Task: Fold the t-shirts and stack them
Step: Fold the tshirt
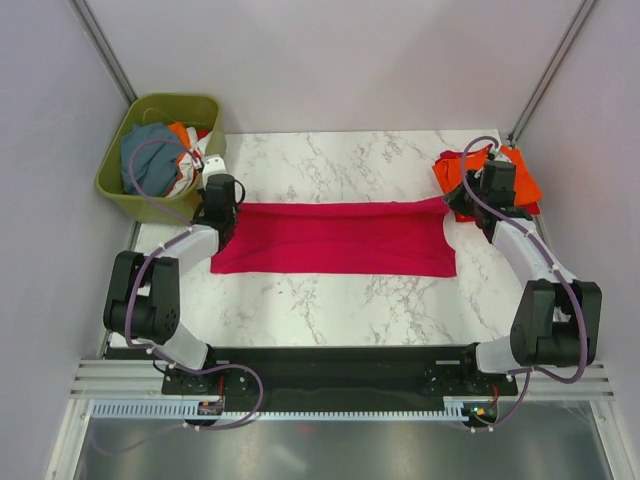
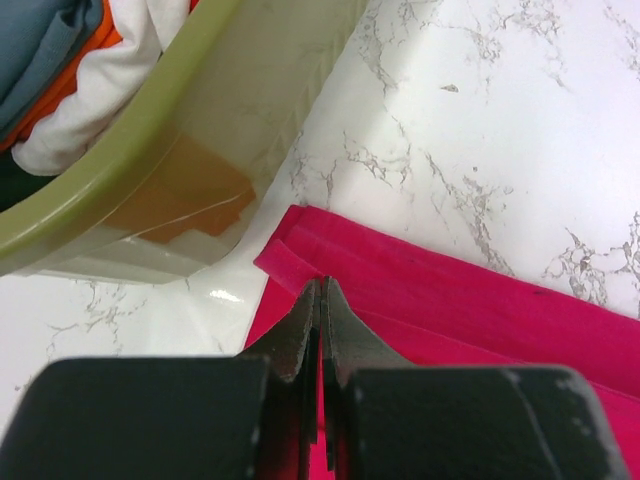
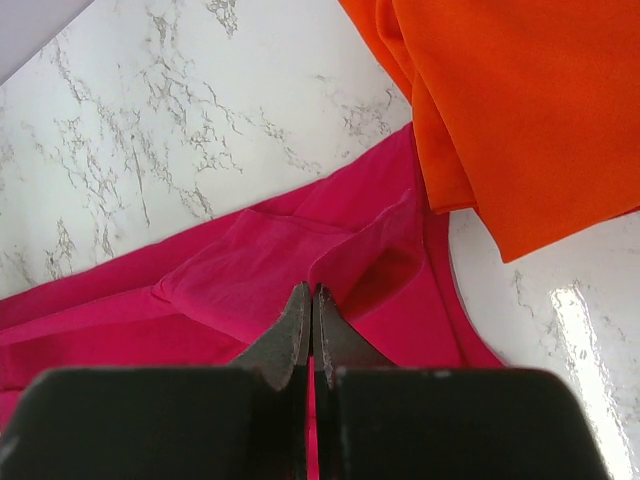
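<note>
From above, the pink shirt [image 1: 335, 238] is seen stretched as a band, long axis left to right, on the white marbled tabletop [image 1: 330, 160] between grey walls [image 1: 330, 60]. An orange shirt [image 1: 522, 172] lies at its right end, a green plastic basket [image 1: 112, 185] at far left. At the left wrist, the left pincer [image 2: 321, 288] is closed on its smooth folded corner. At the right wrist, the right pincer [image 3: 312, 292] is clamped on rumpled pink cloth.

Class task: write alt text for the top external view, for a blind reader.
The left gripper and right gripper pinch opposite ends of a magenta-pink t-shirt stretched across a marble table. An olive-green basket of clothes sits back left; orange t-shirts lie back right.
</note>
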Motion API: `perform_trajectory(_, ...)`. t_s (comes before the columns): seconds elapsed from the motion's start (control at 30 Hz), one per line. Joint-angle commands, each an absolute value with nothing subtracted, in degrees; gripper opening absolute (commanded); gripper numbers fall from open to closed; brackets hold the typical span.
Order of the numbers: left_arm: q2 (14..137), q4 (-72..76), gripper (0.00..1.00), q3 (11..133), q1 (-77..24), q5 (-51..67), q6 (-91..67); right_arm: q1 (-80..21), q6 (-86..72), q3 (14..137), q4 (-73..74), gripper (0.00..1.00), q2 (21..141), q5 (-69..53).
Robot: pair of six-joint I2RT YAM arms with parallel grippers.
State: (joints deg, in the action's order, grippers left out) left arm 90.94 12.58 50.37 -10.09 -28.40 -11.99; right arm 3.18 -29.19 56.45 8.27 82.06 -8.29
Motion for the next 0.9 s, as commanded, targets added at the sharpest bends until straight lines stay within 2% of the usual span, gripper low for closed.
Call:
perform_trajectory(0.0, 87.4, 15.6, 0.02, 48.8, -10.1, -30.8, -14.9, 3.4, -29.7, 54.6, 7.3, 0.0, 78.6, -5.9)
perform_trajectory(0.17, 86.4, 15.6, 0.02, 46.5, -10.1, -30.6, -15.6, 3.4, -30.4, 52.7, 7.0, 0.0, 76.6, -5.6)
perform_trajectory(0.5, 84.3, 12.7, 0.02, 44.2, -10.2, -29.3, -18.2, 3.4, -36.0, 39.4, -1.0, 0.0, 71.8, -3.7)
perform_trajectory(0.63, 82.0, 7.3, 0.02, 43.0, -10.2, -27.2, -19.3, 3.4, -38.9, 34.9, -3.8, 0.01, 70.8, -2.7)
perform_trajectory(0.7, 80.9, 5.0, 0.03, 42.7, -10.2, -27.1, -21.1, 3.4, -40.9, 32.2, -5.3, 0.1, 70.1, -1.1)
perform_trajectory(0.73, 80.4, 4.1, 0.05, 42.5, -10.2, -27.5, -21.6, 3.4, -41.4, 31.5, -5.6, 0.29, 69.2, -0.5)
perform_trajectory(0.77, 80.2, 3.1, 0.18, 42.3, -10.2, -27.7, -22.1, 3.4, -42.1, 30.6, -6.1, 0.34, 68.6, -0.4)
perform_trajectory(0.83, 78.5, 2.9, 0.36, 40.9, -10.2, -28.0, -22.3, 3.4, -42.2, 29.0, -7.1, 0.38, 66.5, 1.7)
perform_trajectory(0.87, 77.7, 3.0, 0.51, 40.3, -10.2, -28.7, -23.6, 3.4, -42.4, 28.7, -7.3, 0.4, 65.7, 2.3)
